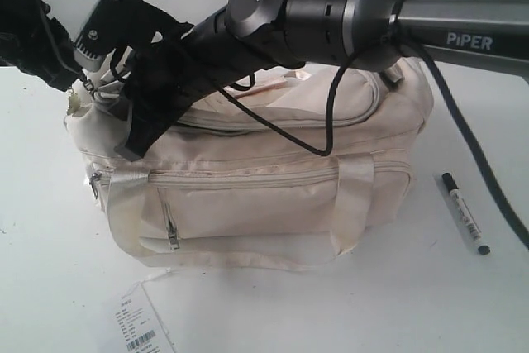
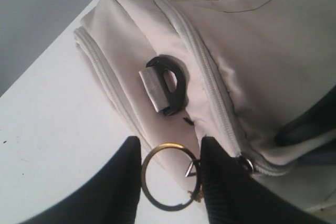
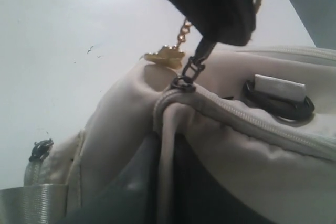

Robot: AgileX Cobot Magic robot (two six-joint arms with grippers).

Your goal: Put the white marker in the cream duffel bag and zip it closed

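**Exterior view.** The cream duffel bag (image 1: 273, 196) sits mid-tabletop (image 1: 50, 229), long side facing near, with bare white surface to its near, left and right. The white marker (image 1: 464, 213) lies flat to the right of the bag, well apart from its right end, with its black cap pointing far. It has open tabletop on both sides and nothing is touching it. A paper barcode tag (image 1: 140, 326) lies at the near-left, off the bag's corner. The right arm (image 1: 347, 6) reaches across above the bag from right to left, and its black cable (image 1: 331, 121) loops down over the top panel. The right gripper (image 1: 132, 146) points down onto the bag's left end, and the left gripper (image 1: 85, 76) crowds in just beside it, so that end is tightly hemmed.

**Left wrist view.** The black fingers (image 2: 123, 182) stand apart with a brass ring (image 2: 168, 145) filling the gap between them. I cannot tell whether the jaws clamp it. Beyond lie a black D-ring (image 2: 176, 85) on the bag's end panel and the zip slider (image 2: 244, 164), which sits close against one finger.

**Right wrist view.** A gold charm (image 3: 164, 56) hangs off the bag's corner. A fold of cream fabric runs between two dark faces, so the right jaws seem closed on the bag's edge.
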